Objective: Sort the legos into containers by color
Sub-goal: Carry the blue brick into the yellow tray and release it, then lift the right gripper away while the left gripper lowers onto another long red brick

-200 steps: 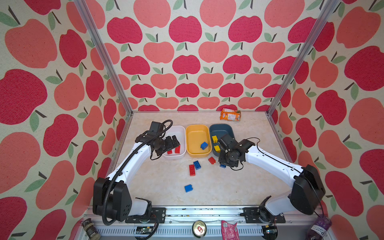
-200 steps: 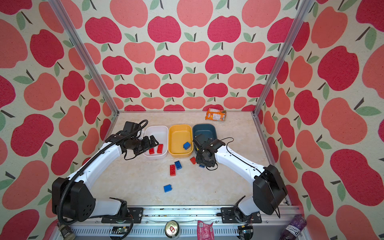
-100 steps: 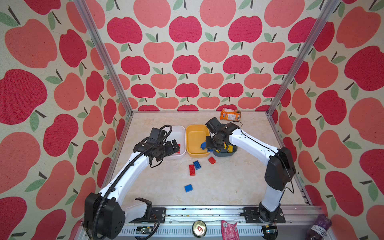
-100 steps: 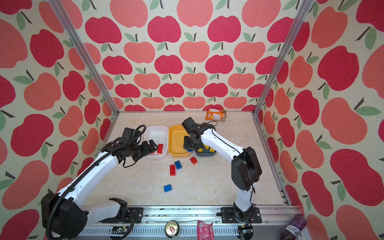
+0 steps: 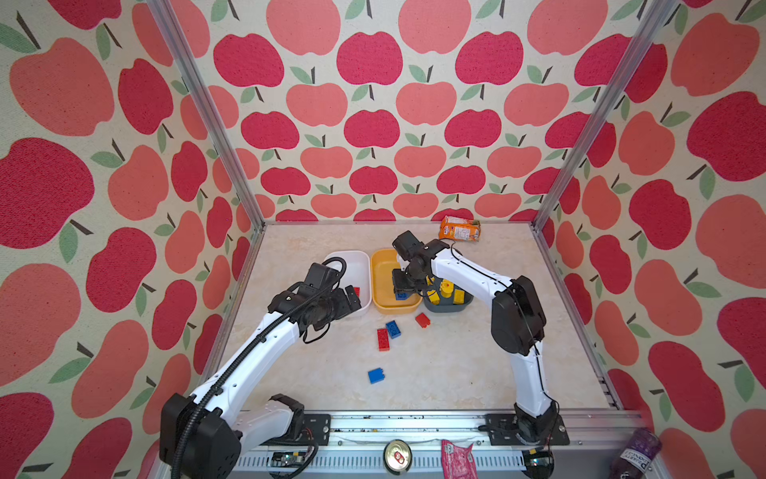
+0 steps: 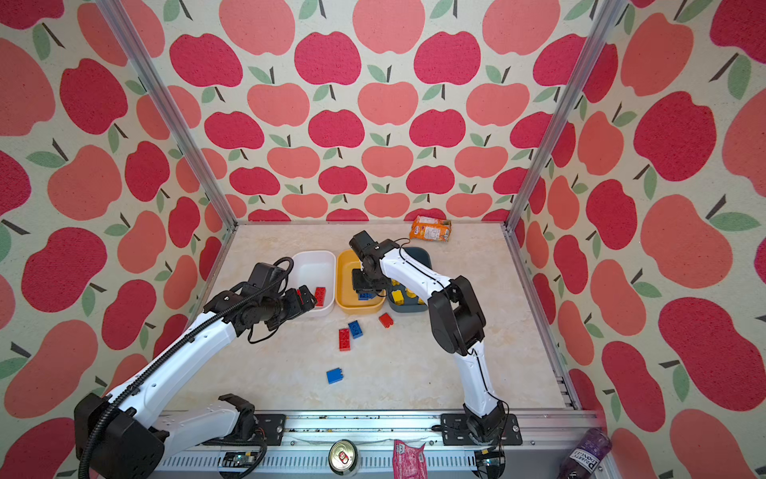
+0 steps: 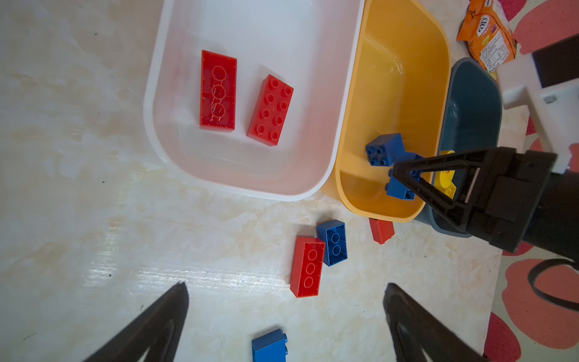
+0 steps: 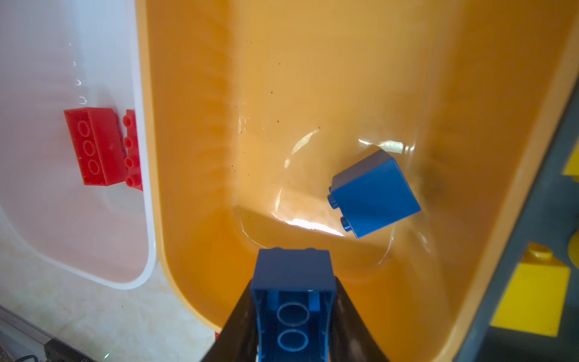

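Blue brick (image 8: 293, 269) sits pinched in the right gripper (image 8: 293, 291), a narrow grip across its two flat side walls, hollow underside toward the wrist camera. We see it inside the outline of the yellow tub (image 5: 383, 269), centre of frame in both top views. Whether it touches the tub floor we cannot tell. A second blue brick (image 8: 376, 197) lies tipped on that tub's floor.

The left gripper (image 7: 285, 286) is spread wide and empty, at the near end of the white tub (image 7: 250, 175), left of centre in both top views. That tub holds two long red bricks (image 7: 218, 91). The dark blue-grey tub (image 7: 470, 103) holds the yellow pieces (image 5: 445, 290).

Loose on the table (image 5: 456, 365), below the tubs in a top view, are a long red brick (image 5: 383, 339) touching a short blue brick (image 5: 393, 329), a small red brick (image 5: 422, 320), and a lone blue brick (image 5: 376, 375) lower down.

We judge these bricks light, rigid and hard, with smooth walls that could slip. They look best taken square across opposite flat sides, not on studs or corners. They do not look fragile, so a short drop looks safe.
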Action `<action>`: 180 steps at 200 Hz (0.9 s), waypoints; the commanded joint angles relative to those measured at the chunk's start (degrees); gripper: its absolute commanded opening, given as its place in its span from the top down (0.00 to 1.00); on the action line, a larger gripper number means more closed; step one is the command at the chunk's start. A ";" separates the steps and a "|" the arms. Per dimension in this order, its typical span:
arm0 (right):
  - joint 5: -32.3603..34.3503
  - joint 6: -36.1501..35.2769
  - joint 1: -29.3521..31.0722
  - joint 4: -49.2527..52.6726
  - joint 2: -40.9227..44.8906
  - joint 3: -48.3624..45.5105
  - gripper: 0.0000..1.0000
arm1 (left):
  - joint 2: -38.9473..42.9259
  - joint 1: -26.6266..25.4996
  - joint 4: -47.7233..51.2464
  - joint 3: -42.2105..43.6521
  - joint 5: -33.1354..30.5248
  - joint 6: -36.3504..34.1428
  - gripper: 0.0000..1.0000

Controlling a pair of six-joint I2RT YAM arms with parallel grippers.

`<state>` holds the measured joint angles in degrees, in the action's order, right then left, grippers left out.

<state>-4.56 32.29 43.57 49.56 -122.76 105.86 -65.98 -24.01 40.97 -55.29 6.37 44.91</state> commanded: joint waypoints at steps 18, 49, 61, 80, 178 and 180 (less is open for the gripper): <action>-2.06 -2.58 -0.59 0.89 -3.65 4.08 0.66 | 0.95 -0.58 2.62 0.51 -2.12 2.29 0.01; -2.70 -3.11 -0.68 1.34 -4.77 5.17 0.55 | 0.91 -1.03 3.06 0.48 -2.18 2.66 0.01; -2.74 -3.29 -0.68 1.24 -4.69 5.08 0.51 | 0.85 -1.21 3.24 0.44 -2.28 2.60 0.01; -2.75 -3.21 -0.68 1.24 -4.40 4.71 0.48 | 0.94 -1.63 3.41 0.61 -2.18 2.56 0.01; -1.77 -2.89 -1.02 0.98 5.83 -3.22 0.40 | -0.58 -7.46 2.45 1.86 -2.97 5.57 0.01; -1.79 -2.93 -1.03 0.98 6.21 -3.48 0.40 | -0.74 -7.74 2.40 1.81 -3.08 5.68 0.01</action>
<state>-6.52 29.82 43.09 49.60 -121.93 104.79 -66.02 -29.63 42.68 -53.87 5.13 48.18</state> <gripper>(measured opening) 0.591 0.992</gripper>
